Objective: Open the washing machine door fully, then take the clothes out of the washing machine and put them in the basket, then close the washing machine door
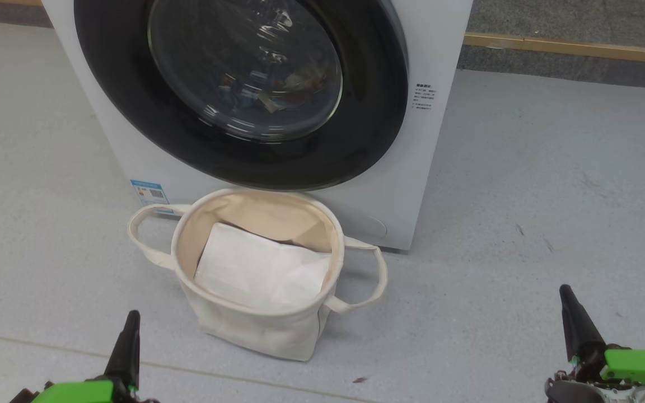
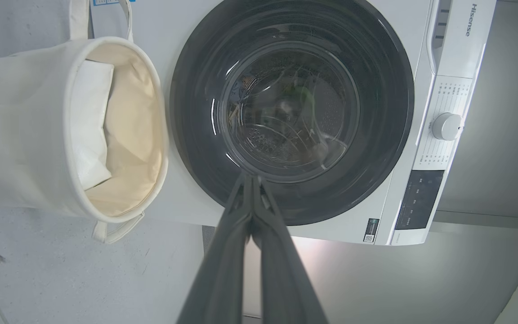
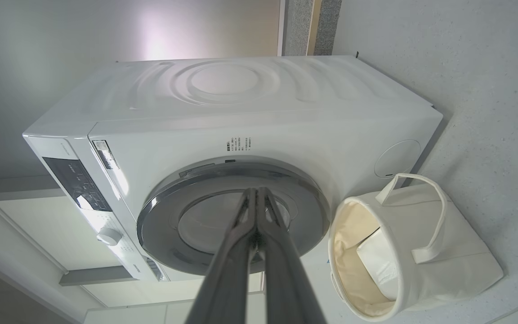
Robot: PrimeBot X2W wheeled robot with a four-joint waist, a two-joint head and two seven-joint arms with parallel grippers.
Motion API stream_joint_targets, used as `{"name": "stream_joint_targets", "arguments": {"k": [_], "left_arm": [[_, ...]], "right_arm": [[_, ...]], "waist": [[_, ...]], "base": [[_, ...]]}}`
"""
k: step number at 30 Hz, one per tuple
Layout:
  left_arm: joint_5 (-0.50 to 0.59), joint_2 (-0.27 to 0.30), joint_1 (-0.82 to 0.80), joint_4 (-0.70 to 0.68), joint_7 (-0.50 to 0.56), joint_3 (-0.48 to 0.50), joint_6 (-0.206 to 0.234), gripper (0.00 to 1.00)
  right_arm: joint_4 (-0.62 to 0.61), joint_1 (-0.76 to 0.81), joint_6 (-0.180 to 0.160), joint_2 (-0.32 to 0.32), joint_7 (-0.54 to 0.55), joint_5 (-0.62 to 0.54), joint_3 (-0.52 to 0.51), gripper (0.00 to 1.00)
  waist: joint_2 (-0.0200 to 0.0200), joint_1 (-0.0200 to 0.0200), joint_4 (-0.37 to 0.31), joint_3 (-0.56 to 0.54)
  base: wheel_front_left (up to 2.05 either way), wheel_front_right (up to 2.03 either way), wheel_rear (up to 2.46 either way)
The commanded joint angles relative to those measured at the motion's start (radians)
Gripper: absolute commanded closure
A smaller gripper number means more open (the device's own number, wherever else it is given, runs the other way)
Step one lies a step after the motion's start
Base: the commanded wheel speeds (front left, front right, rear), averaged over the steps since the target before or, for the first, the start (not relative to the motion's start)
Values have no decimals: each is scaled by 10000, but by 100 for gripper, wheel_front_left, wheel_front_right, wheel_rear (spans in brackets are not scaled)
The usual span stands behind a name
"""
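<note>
Nothing done yet: I see the black-rimmed round glass door [image 1: 244,73] slightly ajar on the white front-loader [image 1: 437,140], cream canvas basket [image 1: 255,330] just before it (flat white sheet [image 1: 261,271] inside), my 2 sets of jaws pinched together, empty.

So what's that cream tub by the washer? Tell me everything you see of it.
The basket is a round, soft-sided tub of cream canvas-like fabric with two loop handles, one at each side. It stands upright and open-topped on the grey floor, right before the washing machine, under its slightly open door. A flat white sheet lies inside, leaning on the inner wall. Whether tub and machine touch is unclear.
</note>
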Motion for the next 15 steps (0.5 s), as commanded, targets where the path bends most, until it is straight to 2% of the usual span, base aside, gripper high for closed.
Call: {"name": "stream_joint_targets", "arguments": {"k": [1,15], "left_arm": [[-34,60,-443,-364,77,341,-69,100],[-34,60,-443,-364,77,341,-69,100]], "right_arm": [[-303,-501,2,-68,83,-30,198,100],[-303,-501,2,-68,83,-30,198,100]], "waist": [[-1,0,0,0],[-1,0,0,0]], "base": [[0,0,0],[0,0,0]]}}
